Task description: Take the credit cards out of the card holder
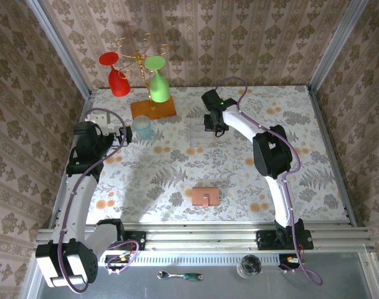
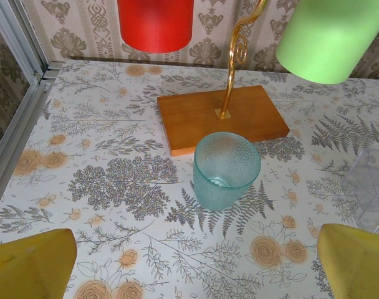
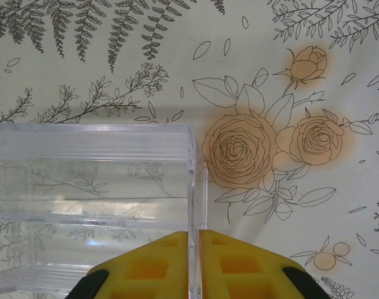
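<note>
The wallet (image 1: 205, 196) lies shut, no cards out yet, as the right gripper (image 3: 193, 249) pinches a clear box (image 3: 90, 187) by its wall; left gripper (image 2: 192, 268) gapes wide

Even light; glare on clear box (image 3: 90, 180)

Far left crowded, near half open
Glass rack (image 1: 153, 109), teal cup (image 1: 143, 128) and clear box (image 1: 199, 134) crowd the table's (image 1: 302, 124) far edge; the wallet (image 1: 205, 196) lies by the near edge, free room all round.
</note>
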`<state>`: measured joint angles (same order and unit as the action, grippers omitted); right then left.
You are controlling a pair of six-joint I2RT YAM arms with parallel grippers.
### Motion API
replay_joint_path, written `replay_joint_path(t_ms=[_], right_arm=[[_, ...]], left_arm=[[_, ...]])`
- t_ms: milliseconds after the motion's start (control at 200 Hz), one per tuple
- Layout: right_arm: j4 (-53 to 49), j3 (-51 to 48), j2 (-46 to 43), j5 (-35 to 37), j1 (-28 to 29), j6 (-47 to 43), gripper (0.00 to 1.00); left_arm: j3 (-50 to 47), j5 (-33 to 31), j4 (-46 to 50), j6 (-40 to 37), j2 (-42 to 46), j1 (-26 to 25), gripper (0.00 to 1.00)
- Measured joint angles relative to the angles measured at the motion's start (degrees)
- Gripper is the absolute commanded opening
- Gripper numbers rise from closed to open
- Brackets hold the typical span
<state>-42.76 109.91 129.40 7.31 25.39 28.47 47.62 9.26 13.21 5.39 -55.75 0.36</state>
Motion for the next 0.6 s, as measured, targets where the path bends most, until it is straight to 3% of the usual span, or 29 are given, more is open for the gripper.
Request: replay_joint_path(t_ms=[600], right_arm=[[0.04, 1.01, 0.00, -0.42, -0.07, -0.15, 0.21]], left_arm=[[0.00, 0.20, 0.00, 0.00, 0.00, 0.00, 1.00]])
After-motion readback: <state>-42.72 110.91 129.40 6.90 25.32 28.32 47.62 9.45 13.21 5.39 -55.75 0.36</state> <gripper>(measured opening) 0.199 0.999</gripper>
